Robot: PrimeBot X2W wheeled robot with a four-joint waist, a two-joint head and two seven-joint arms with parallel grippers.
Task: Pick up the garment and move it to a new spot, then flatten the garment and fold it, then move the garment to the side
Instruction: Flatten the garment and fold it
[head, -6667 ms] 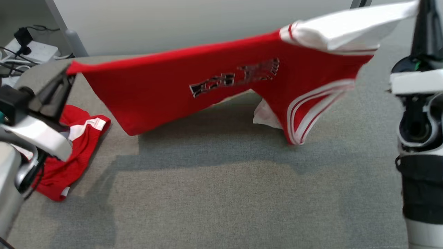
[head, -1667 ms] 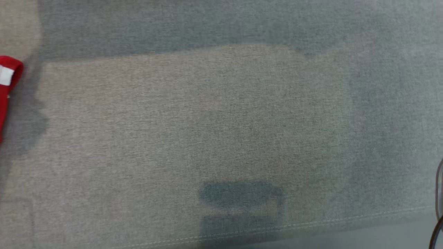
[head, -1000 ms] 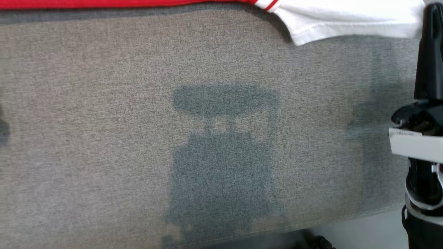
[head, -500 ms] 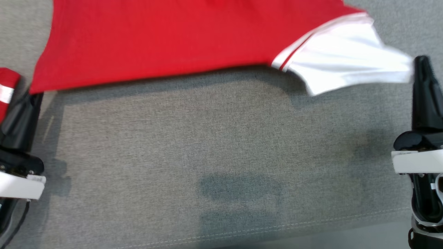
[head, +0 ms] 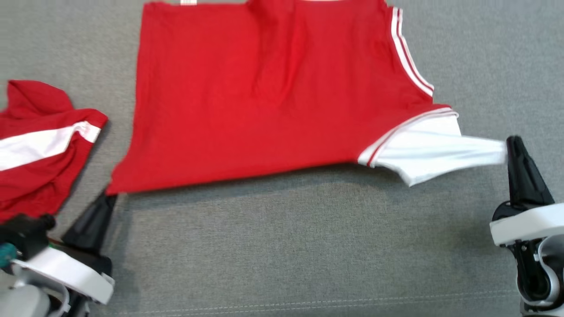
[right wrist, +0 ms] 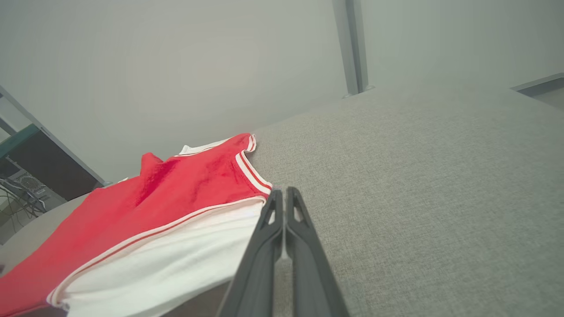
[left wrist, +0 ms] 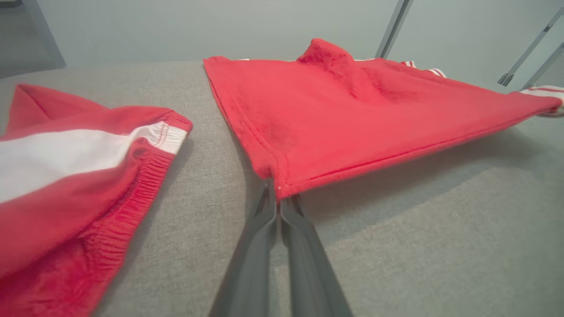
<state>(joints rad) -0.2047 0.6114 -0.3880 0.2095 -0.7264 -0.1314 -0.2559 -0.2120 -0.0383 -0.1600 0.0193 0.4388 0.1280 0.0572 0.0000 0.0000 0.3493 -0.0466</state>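
The garment (head: pixel 264 97) is a red jersey with white-striped trim and a white sleeve. It lies spread on the grey table (head: pixel 282 246), plain side up. Its near edge is stretched taut between my two grippers and casts a shadow beneath. At the lower left my left gripper (head: pixel 108 198) is shut on the red hem corner; the left wrist view shows that gripper (left wrist: pixel 278 198) pinching the stitched corner of the garment (left wrist: pixel 352 110). At the right my right gripper (head: pixel 511 143) is shut on the tip of the white sleeve. In the right wrist view, the sleeve of the garment (right wrist: pixel 167 207) runs to that gripper (right wrist: pixel 282 193).
A second red piece with a broad white stripe, crumpled shorts (head: pixel 39 141), lies at the left beside my left arm, and the shorts (left wrist: pixel 66 167) are close to the left fingers. The table's seamed front edge (head: pixel 308 304) runs along the bottom.
The head camera has swung about between frames. The garment, earlier held up in the air between both grippers, now lies spread on the table, and both grippers still hold its near edge.
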